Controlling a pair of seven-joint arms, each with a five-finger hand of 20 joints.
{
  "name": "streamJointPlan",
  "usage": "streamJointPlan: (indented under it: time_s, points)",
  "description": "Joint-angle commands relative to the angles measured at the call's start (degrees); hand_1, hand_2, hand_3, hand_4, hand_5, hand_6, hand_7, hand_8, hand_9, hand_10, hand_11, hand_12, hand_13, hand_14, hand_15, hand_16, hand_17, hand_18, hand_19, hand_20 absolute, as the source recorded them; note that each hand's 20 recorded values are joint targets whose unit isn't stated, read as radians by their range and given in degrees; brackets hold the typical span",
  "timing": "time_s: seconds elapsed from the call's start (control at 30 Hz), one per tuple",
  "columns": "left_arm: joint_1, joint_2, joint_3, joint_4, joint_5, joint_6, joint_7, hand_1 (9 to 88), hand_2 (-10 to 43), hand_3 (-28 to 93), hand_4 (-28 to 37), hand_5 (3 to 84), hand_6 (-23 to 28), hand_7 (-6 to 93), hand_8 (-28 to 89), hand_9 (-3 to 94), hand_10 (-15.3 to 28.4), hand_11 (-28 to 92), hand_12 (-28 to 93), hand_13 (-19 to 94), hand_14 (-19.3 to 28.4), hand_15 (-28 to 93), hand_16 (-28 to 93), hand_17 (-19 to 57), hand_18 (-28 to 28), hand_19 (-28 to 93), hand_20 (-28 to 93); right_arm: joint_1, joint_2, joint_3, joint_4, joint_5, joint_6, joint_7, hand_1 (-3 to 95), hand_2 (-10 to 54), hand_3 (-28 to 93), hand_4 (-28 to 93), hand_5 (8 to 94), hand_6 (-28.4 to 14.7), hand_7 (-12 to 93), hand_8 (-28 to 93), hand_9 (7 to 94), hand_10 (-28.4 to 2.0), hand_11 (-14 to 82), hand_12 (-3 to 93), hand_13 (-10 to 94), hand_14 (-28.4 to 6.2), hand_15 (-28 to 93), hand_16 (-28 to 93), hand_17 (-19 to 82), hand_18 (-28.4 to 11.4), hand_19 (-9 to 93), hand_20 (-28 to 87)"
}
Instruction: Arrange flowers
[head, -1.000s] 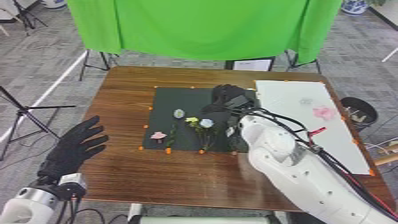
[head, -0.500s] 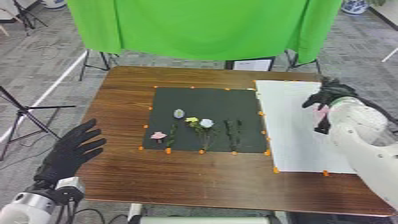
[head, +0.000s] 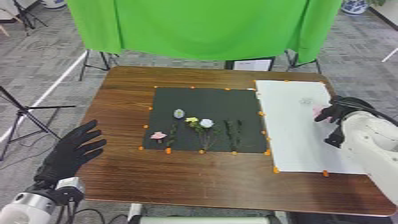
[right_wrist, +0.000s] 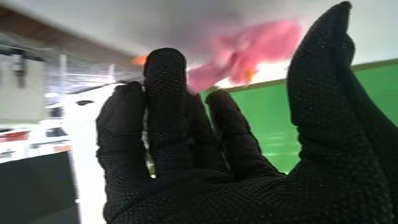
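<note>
While the dotted-knit right hand (head: 341, 111) holds fingers straight | ruffled pink flower (right_wrist: 265, 46) beyond | left hand (head: 66, 156): fingers spread

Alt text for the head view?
Black-gloved right hand over a white sheet, by a pink flower, on a brown wooden table. Small flowers and green stems lie on a black mat left of the sheet; black-gloved left hand open.

Bright Room, Blurred Close-Up

In the head view, light falls brightly and fairly evenly on the brown surface (head: 133, 175), and the white sheet (head: 302, 145) looks brightest; the light's source cannot be told. In the right wrist view, the pink flower (right_wrist: 262, 45) is smeared, the room behind is soft, and pale patches wash out.
</note>
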Motion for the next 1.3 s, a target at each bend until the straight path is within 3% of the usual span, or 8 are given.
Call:
streamJointPlan:
  time_s: [0.03, 0.13, 0.23, 0.33, 0.63, 0.8, 1.03, 1.3]
  points:
    - [-0.13, -0.11, 0.09, -0.21, -0.04, -0.20, -0.69, 27.3, 0.1, 70, -26.2, 25.1, 2.9, 23.8, -13, 21.4, 12.5, 26, 16, 18, 16.5, 40, -2, -9.5, 22.3, 43, 12, 3.19, -1.33, -5.15, 2.02, -6.12, 3.99, 1.96, 30.1, -9.5, 90, -28, 27.0, -5.5, 33, -16, 39.5, -11.2, 22.0, 19.5, 54, -7.6, 77, 18, 25, -20.4, 82, 53]
    - [0.13, -0.11, 0.10, -0.39, -0.16, 0.20, -0.51, 27.3, 0.2, 70, -26.1, 25.1, 2.9, 23.9, -13, 21.4, 12.4, 26, 16, 18, 16.4, 40, -2, -9.5, 22.3, 43, 12, 3.47, -1.42, -6.15, 2.51, -7.55, 5.85, 1.92, 37.9, -9.5, 88, -28, 42.4, -0.2, 41, -20, 56.4, -8.3, 29.7, 23.5, 64, -5.4, 75, 22, 31, -19.2, 86, 50]
    - [0.28, -0.25, 0.00, -0.46, -0.19, 0.46, -0.52, 27.4, 0.3, 70, -26.2, 25.1, 2.9, 23.8, -13, 21.5, 12.5, 26, 16, 18, 16.5, 40, -2, -9.5, 22.3, 43, 12, 2.70, -1.19, -6.68, 2.33, -8.63, 10.18, 0.33, 46.0, -7.8, 81, -28, 55.1, 2.0, 52, -6, 75.8, -5.9, 20.2, 42.5, 70, -4.2, 73, 26, 35, -18.7, 89, 50]
    - [0.42, -0.18, -0.06, -0.50, -0.38, 0.74, -0.31, 27.4, 0.5, 70, -26.2, 25.1, 3.0, 24.0, -13, 21.6, 12.6, 26, 16, 18, 16.6, 40, -2, -9.5, 22.4, 43, 12, 1.66, -1.13, -6.13, 1.42, -10.32, 10.91, -1.10, 49.0, -7.5, 80, -28, 64.8, 3.2, 52, -2, 84.7, -4.7, 21.8, 48.3, 75, -3.5, 73, 28, 38, -19.0, 92, 50]
    - [0.05, -0.27, -0.02, -0.42, -0.19, 0.38, -0.68, 27.4, 0.6, 70, -26.1, 25.3, 3.0, 24.1, -13, 21.7, 12.6, 26, 16, 18, 16.7, 40, -2, -9.5, 22.4, 44, 11, 2.14, -2.68, -4.84, -9.59, -3.74, 13.92, -2.97, 48.5, -9.5, 84, -28, 70.8, 2.5, 49, -2, 88.2, -4.2, 22.1, 50.2, 78, -3.8, 72, 29, 41, -19.5, 93, 51]
    - [-0.81, -0.16, 0.52, -0.07, -0.10, -0.20, -1.13, 27.4, 0.6, 70, -26.2, 25.3, 3.1, 24.0, -13, 21.7, 12.6, 26, 16, 18, 16.7, 41, -2, -9.5, 22.4, 44, 11, 5.10, -6.48, -5.79, -15.71, 5.20, 8.44, -5.05, 48.4, -9.5, 85, -28, 71.1, 2.0, 48, -2, 88.4, -4.5, 22.1, 51.3, 78, -4.0, 73, 30, 41, -19.6, 93, 51]
    - [-0.94, -0.25, 0.68, 0.01, -0.02, -0.40, -1.43, 27.4, 0.6, 70, -26.3, 25.4, 3.1, 24.1, -13, 21.8, 12.8, 26, 16, 18, 16.9, 41, -2, -9.5, 22.5, 44, 11, 11.49, -11.80, -14.38, -14.27, 4.07, 0.13, -6.18, 48.3, -9.5, 85, -28, 71.3, 1.6, 48, -2, 88.2, -4.9, 22.4, 51.3, 77, -4.1, 74, 30, 40, -19.5, 93, 52]
    - [-1.33, 0.17, 1.31, 0.20, -0.14, -0.47, -1.19, 27.4, 0.4, 70, -26.5, 25.5, 3.2, 24.0, -13, 21.9, 13.0, 26, 16, 18, 17.1, 41, -2, -9.6, 22.5, 44, 11, 16.49, -14.82, -21.61, -8.12, 0.94, -3.60, -4.82, 47.8, -9.5, 86, -27, 70.9, 1.4, 48, -2, 87.5, -5.4, 22.5, 52.0, 76, -4.5, 75, 31, 40, -19.6, 93, 53]
